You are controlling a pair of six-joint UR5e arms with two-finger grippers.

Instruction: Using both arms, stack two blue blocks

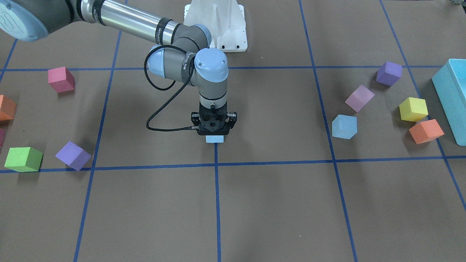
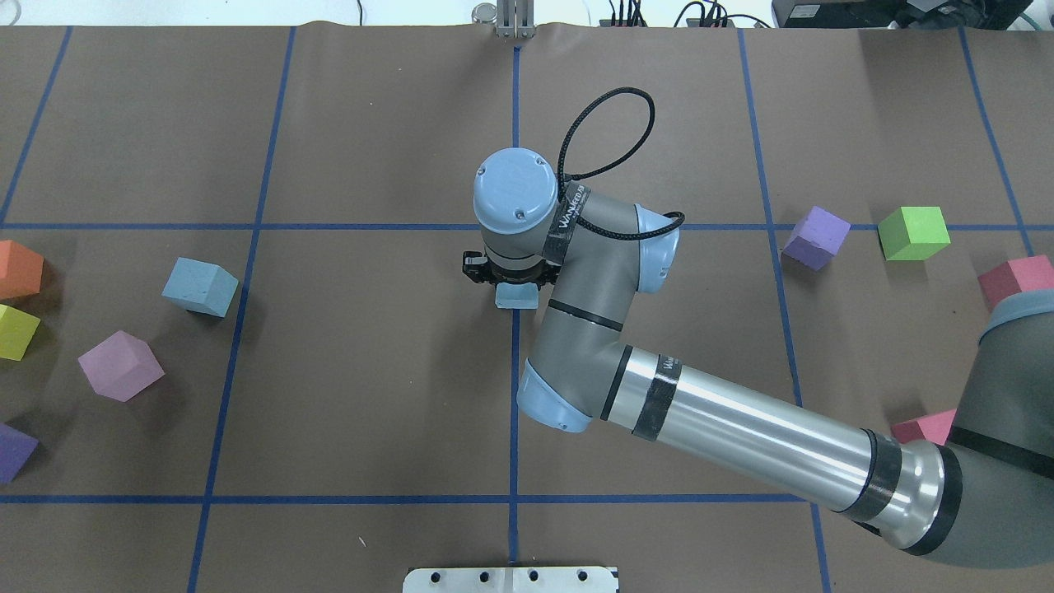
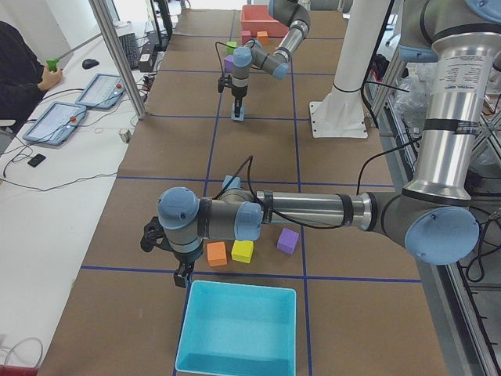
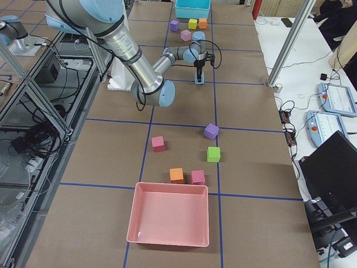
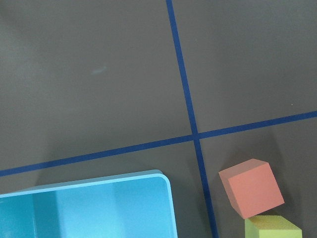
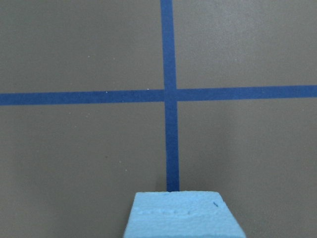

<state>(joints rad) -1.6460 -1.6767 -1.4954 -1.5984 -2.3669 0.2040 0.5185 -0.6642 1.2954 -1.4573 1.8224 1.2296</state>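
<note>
One light blue block (image 1: 214, 139) sits low on the centre tape line, directly under my right gripper (image 1: 214, 131). The jaws stand on either side of the block and grip it. I cannot tell whether the block touches the table. It fills the bottom edge of the right wrist view (image 6: 181, 215). The other blue block (image 1: 344, 126) lies free on the table, also in the overhead view (image 2: 199, 286). My left gripper (image 3: 182, 276) shows only in the exterior left view, hovering by the turquoise box; it is open.
A turquoise box (image 1: 451, 98) stands at the table's left end, with orange (image 1: 426, 131), yellow (image 1: 413, 109), pink (image 1: 359, 98) and purple (image 1: 389, 73) cubes beside it. Red (image 1: 60, 79), green (image 1: 23, 159) and purple (image 1: 73, 155) cubes lie on the other side. A pink tray (image 4: 169, 220) stands at the right end.
</note>
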